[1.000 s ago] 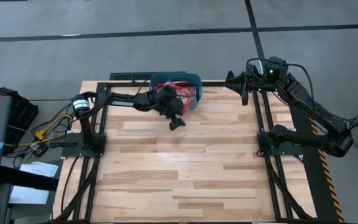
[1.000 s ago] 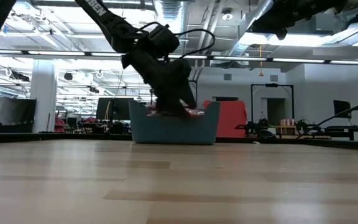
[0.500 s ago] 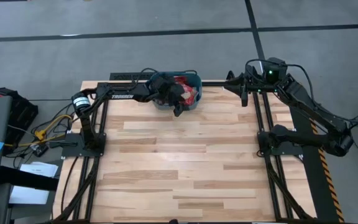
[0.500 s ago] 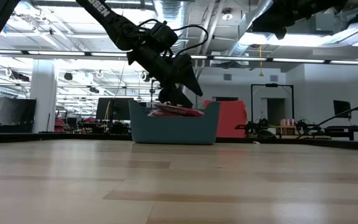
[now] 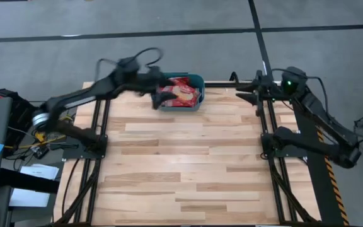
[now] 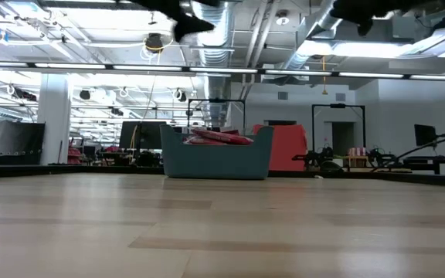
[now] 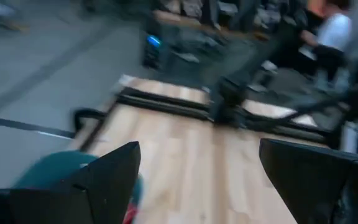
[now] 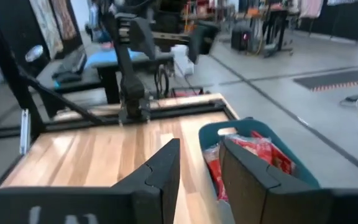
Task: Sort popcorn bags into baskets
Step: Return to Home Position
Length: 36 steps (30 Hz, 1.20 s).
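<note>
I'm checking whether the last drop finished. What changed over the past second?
The left gripper lifted up and away from the tub, open and empty, toward its own side. The right gripper shifted slightly. The tub and its popcorn bags stayed put.

Left wrist cam: I see the left gripper (image 7: 197,146) with its fingers (image 7: 104,180) spread wide above the wooden table (image 7: 166,137). The teal basket (image 7: 48,167) sits beside one finger, with a sliver of red popcorn bag (image 7: 129,214) at its edge. A black frame rail (image 7: 166,102) crosses the table's far edge, a person in a white top (image 7: 334,34) beyond
</note>
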{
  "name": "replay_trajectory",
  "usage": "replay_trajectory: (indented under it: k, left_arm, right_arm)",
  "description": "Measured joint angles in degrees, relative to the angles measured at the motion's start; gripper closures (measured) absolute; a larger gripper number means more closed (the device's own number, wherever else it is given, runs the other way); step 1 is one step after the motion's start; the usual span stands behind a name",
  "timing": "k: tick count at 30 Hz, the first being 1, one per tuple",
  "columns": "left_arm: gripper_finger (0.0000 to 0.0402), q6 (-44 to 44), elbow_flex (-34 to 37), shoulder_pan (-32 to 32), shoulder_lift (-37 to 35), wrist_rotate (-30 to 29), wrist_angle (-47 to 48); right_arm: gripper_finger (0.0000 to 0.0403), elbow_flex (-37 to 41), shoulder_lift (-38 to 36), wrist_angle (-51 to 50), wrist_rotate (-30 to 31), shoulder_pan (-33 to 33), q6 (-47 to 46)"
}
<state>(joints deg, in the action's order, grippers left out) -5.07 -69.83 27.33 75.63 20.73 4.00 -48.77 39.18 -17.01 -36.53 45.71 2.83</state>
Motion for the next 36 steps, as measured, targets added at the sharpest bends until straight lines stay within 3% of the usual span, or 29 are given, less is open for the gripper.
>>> replay_trajectory:
  k: [4,8,11,16,24,30,36]
  left_arm:
    - [0.0083,-3.17,13.51,-3.04,-12.86,-8.35,-5.78]
    - [0.0083,-10.24,28.30,-4.72,-22.84,-10.79,-14.24]
    - [0.0083,-13.80,36.76,-5.33,-29.88,-12.95,-17.70]
    - [0.0083,-17.05,47.56,-7.26,-41.41,-22.31,-18.44]
    - [0.0083,-18.89,55.50,-10.01,-61.22,-27.95,-12.74]
    - [0.0083,-21.11,59.75,-13.90,-74.32,-38.63,-2.47]
    - [0.0083,-22.07,63.28,-18.07,-73.95,-43.77,-2.57]
  right_arm:
    - [0.0270,9.78,-4.86,12.00,-2.81,0.64,-7.78]
    - [0.0270,18.36,-6.74,23.80,-4.29,0.61,-13.83]
    - [0.0267,21.93,-6.70,28.76,-4.10,0.62,-17.25]
    - [0.0260,25.16,-6.07,30.33,-3.34,0.64,-19.78]
    - [0.0253,26.65,-5.02,33.03,-2.39,0.77,-20.59]
    - [0.0256,28.27,-5.05,33.97,-2.41,0.53,-19.71]
    - [0.0265,38.79,-5.07,47.98,-2.24,-2.95,-23.67]
